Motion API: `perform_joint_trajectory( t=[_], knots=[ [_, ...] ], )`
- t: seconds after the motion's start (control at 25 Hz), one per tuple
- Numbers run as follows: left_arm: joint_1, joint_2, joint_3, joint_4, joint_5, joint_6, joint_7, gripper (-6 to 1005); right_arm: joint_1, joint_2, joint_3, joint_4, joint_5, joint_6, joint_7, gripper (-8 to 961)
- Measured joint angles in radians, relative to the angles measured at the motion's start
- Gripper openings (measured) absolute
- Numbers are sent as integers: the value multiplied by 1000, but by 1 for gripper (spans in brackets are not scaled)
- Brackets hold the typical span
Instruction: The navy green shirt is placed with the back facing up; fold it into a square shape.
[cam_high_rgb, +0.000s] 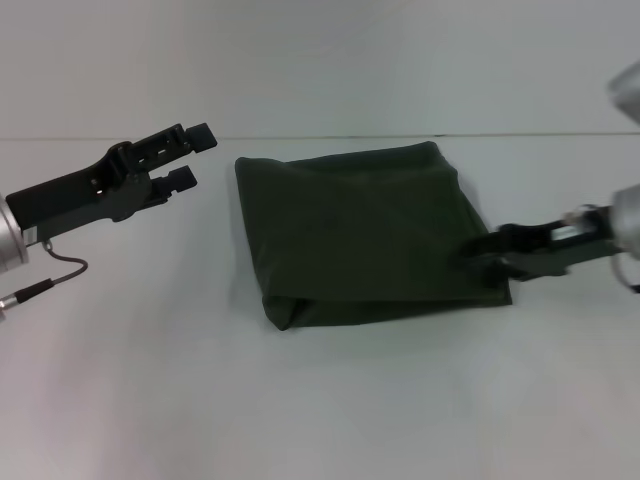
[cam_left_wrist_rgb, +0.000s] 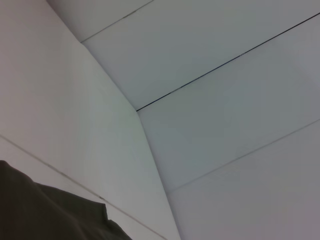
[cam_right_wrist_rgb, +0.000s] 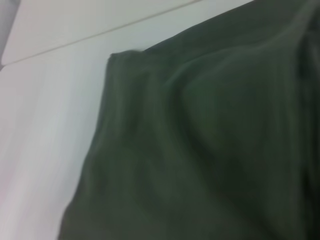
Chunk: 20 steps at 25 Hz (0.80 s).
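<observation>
Folded into a rough square, the dark olive-green cloth shirt (cam_high_rgb: 365, 235) is lying mid-counter (cam_high_rgb: 320, 410). At three o'clock, right gripper (cam_high_rgb: 478, 250) is meeting its edge, fingers' grip unclear. At nine o'clock, left gripper (cam_high_rgb: 192, 155) is hovering wide apart, empty. Dragging could undo the fold.

Head camera looking down across the counter (cam_high_rgb: 330, 400), left wrist camera facing walls, right wrist camera pressing close, all sharing the shirt (cam_high_rgb: 365, 235).
</observation>
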Motion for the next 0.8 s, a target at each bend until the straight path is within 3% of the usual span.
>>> perform_joint_trajectory(
  t=[0.2,0.4,0.6,0.8],
  knots=[
    [4,0,-2,0,0,11,-1,919,-115,-37,89,-176,23,-119,32,807],
    [2,6,13,-4,74,66,-66,918,-233,-28,279,-324,154,-279,-114,802],
    [10,-16,44,-18,156,89,-171,918,-319,-19,418,-198,393,-337,-370,802],
    [22,-59,68,-77,188,-44,-211,918,-342,-18,431,-106,472,-340,-441,802]
  ],
)
